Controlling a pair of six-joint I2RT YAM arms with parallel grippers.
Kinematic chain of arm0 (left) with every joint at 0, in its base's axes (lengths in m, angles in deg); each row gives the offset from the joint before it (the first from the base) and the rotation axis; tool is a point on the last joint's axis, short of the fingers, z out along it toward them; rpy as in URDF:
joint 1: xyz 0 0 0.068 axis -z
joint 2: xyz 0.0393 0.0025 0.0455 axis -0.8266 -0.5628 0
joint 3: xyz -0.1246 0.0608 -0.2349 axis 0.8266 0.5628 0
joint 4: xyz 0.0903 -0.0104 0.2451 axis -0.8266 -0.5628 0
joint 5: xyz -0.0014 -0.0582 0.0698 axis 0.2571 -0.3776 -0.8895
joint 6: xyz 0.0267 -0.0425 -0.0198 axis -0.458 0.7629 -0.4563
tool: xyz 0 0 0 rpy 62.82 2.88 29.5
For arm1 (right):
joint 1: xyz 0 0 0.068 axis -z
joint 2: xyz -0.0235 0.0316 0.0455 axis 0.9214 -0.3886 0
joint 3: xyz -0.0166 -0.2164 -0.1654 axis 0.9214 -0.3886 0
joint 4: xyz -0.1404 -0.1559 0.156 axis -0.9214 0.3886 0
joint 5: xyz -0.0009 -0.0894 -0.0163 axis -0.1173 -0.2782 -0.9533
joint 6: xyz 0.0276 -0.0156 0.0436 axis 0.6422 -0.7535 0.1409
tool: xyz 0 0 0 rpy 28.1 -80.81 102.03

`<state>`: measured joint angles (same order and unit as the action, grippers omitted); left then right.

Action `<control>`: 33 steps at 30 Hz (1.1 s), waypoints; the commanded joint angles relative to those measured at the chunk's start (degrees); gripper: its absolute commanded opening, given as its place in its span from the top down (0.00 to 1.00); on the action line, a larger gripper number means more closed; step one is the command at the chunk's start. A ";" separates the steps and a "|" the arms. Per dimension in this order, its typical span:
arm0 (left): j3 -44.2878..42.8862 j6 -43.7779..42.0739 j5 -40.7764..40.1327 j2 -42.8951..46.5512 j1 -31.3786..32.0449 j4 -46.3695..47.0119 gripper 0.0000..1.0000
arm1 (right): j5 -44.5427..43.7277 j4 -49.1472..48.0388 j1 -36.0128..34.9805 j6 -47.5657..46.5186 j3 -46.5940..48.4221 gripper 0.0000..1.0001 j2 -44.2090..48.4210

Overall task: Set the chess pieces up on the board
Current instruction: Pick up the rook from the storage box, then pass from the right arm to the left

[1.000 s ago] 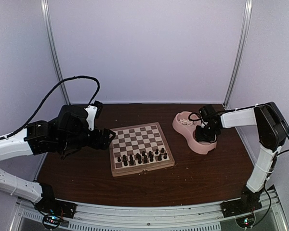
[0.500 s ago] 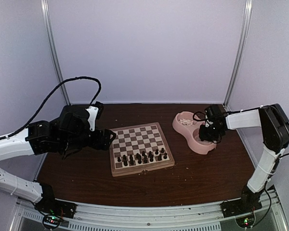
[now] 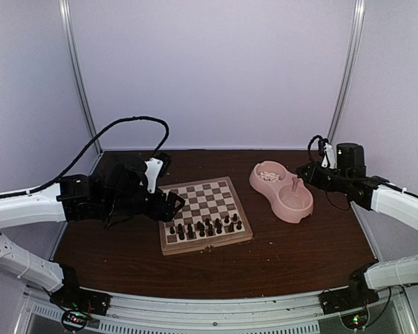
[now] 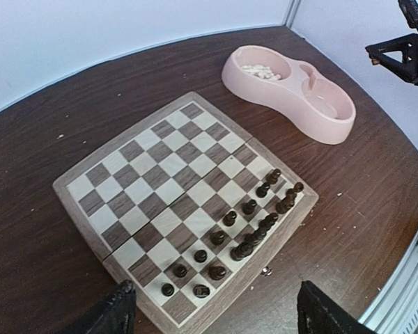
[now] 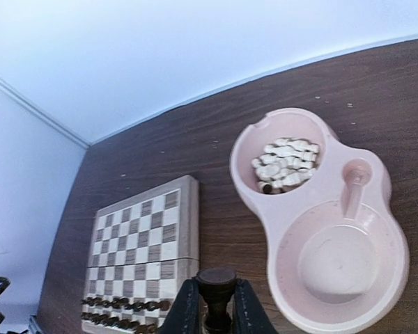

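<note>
As the top external view shows it: the board (image 3: 207, 196) lies flat at mid-table, light frame all round.
Dark chess pieces (image 3: 203, 227): standing in the two rows nearest the arm bases; the far rows are bare checks.
Pink double bowl (image 3: 293, 212): on the table just right of the board, not touching it; cream pieces (image 3: 268, 174) are heaped in its far compartment.
Left gripper (image 3: 173, 207): over the board's left edge.
Right gripper (image 3: 303, 170): in the air beside the bowl's right side; jaw state can't be read from this view.

Left wrist view, left gripper (image 4: 214, 298): fingers (image 4: 118, 313) spread wide, nothing between them, above the board's (image 4: 160, 174) near corner by the metal clasp (image 4: 266, 271).
Dark chess pieces (image 4: 245, 229): clustered along one edge.
Bowl (image 4: 331, 129): beyond the board.

Right wrist view, right gripper (image 5: 216, 316): jaws drawn in, clamped on one dark piece (image 5: 216, 289), upright and raised off the table.
Board (image 5: 143, 229): at left, the dark rows at its bottom edge.
Cream pieces (image 5: 285, 161): in the bowl's (image 5: 245, 184) upper compartment.
</note>
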<state>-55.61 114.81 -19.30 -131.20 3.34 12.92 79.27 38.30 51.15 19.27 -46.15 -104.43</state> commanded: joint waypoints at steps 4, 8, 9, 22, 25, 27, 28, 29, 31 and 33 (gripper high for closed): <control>-5.57 -6.10 8.59 -5.08 1.38 13.50 0.22 | 17.78 -17.64 -0.08 16.30 -6.30 0.94 5.82; -8.42 -7.91 9.81 -8.82 3.20 17.66 0.24 | 19.97 -23.08 -1.50 22.27 -8.53 0.95 8.16; -8.16 -9.26 9.56 -9.56 4.15 20.82 0.25 | 20.08 -25.52 -2.27 23.94 -9.60 0.95 8.81; -15.61 -7.50 15.80 -17.86 8.10 29.65 0.21 | 26.43 -31.52 -16.46 5.79 -9.43 0.94 12.40; -14.46 -3.52 20.17 -17.27 8.23 30.93 0.21 | 26.47 -29.75 -19.80 0.46 -9.43 0.94 13.22; -13.05 -2.17 22.97 -16.77 8.23 32.62 0.22 | 27.27 -30.55 -21.09 -0.83 -9.62 0.94 13.35; -12.44 -1.52 24.01 -16.55 8.17 33.06 0.22 | 27.72 -31.37 -21.56 -1.20 -9.75 0.94 13.40; -12.00 -1.02 24.89 -16.30 8.18 33.11 0.22 | 27.98 -31.99 -21.97 -1.50 -9.85 0.94 13.48; -11.68 -0.17 26.20 -15.90 8.21 32.55 0.22 | 27.86 -31.95 -22.71 -2.34 -9.76 0.93 13.61; -11.71 0.43 27.47 -15.49 8.16 32.03 0.22 | 27.67 -30.71 -23.09 -3.23 -9.28 0.92 13.69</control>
<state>-68.05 112.23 3.00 -148.88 11.71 42.56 105.91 7.77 28.98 20.17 -57.23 -91.71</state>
